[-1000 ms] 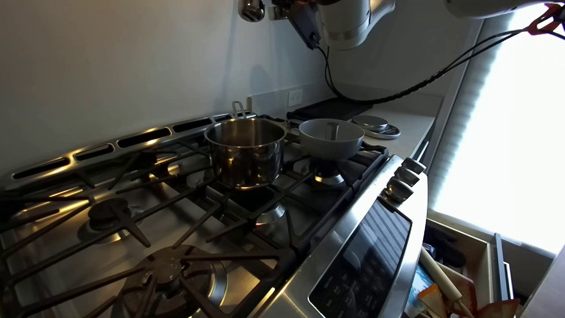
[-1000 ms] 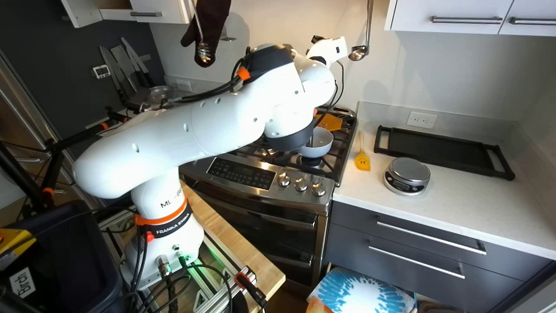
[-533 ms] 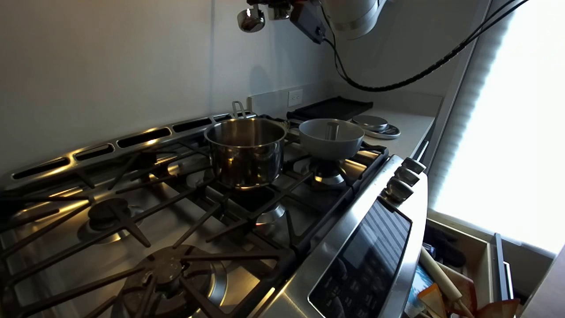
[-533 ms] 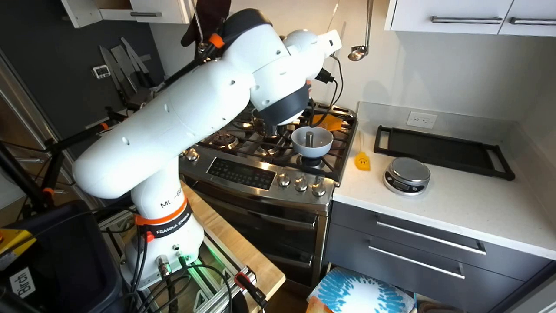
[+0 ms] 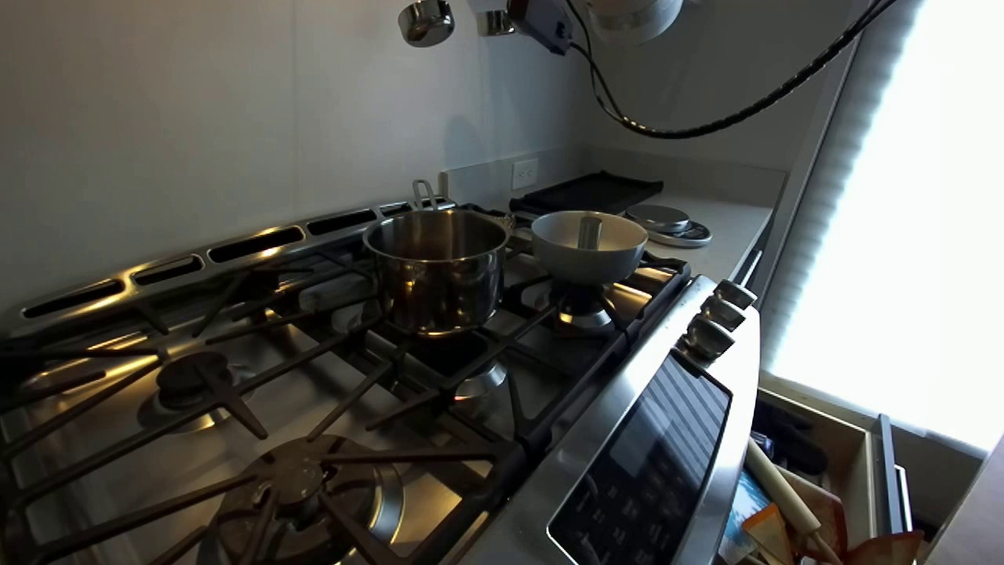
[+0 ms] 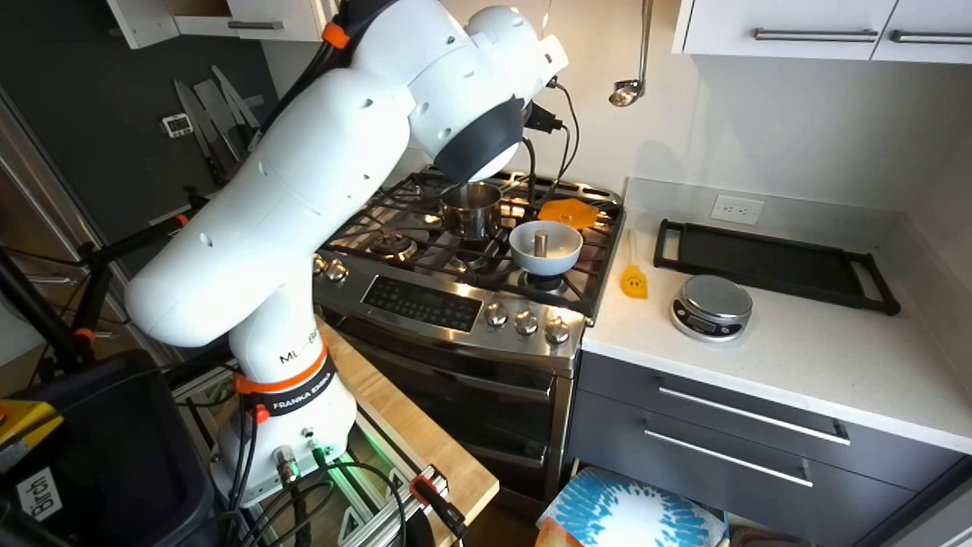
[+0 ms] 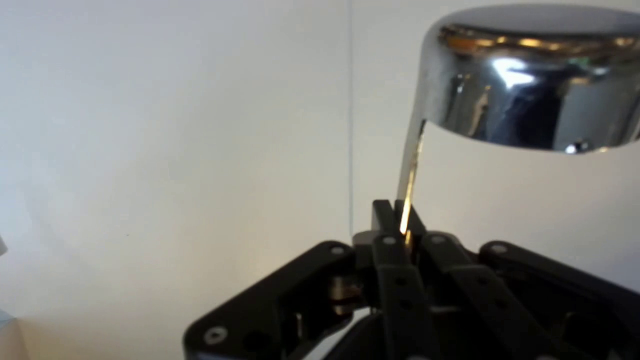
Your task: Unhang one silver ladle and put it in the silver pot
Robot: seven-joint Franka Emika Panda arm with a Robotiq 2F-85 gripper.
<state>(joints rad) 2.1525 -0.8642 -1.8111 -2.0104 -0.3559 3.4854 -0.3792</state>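
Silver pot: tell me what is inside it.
Inside the silver pot, only its inner wall shows in both exterior views. The near side hides its floor, so anything lying low there cannot be seen.

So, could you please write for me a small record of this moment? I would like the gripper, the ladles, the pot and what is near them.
gripper: closed on the silver ladle, at its handle
ladle position: held in the air, outside the silver pot
pot position: on the stove
beside pot: pale bowl with a cylinder inside
hanging: a second ladle, upper end out of view
on counter: yellow utensil, kitchen scale, black tray
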